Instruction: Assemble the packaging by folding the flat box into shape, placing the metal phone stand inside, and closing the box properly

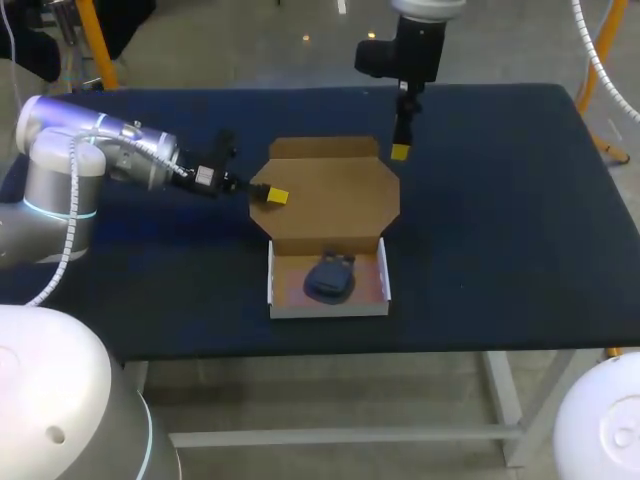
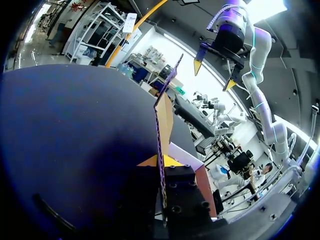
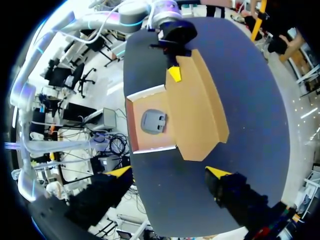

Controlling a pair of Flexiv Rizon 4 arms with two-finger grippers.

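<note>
1. Left fingers (image 1: 278, 196) pinch the left edge of the lid (image 1: 335, 195). One yellow tip shows on top of the brown card. In the left wrist view the card stands between the two tips and touches both.
2. Right fingers (image 3: 120, 171) are spread wide and hold nothing. They hang up in the air near the far right corner of the lid and do not touch it.
3. The box (image 1: 328, 308) sits near the middle of the dark blue bench (image 1: 500, 220), toward its front edge. It has white walls outside and is brown inside.
4. The lid is joined to the far wall of the box and is folded back, away from the tray, so the box is open. A thin flap runs along the far edge of the lid.
5. The phone stand (image 1: 330, 279) is a small dark thing. It lies inside the box, about in the middle of the tray.
6. The left arm (image 1: 100, 150) reaches in low from the left side. The right arm (image 1: 405, 50) comes down from above the far side of the bench.
</note>
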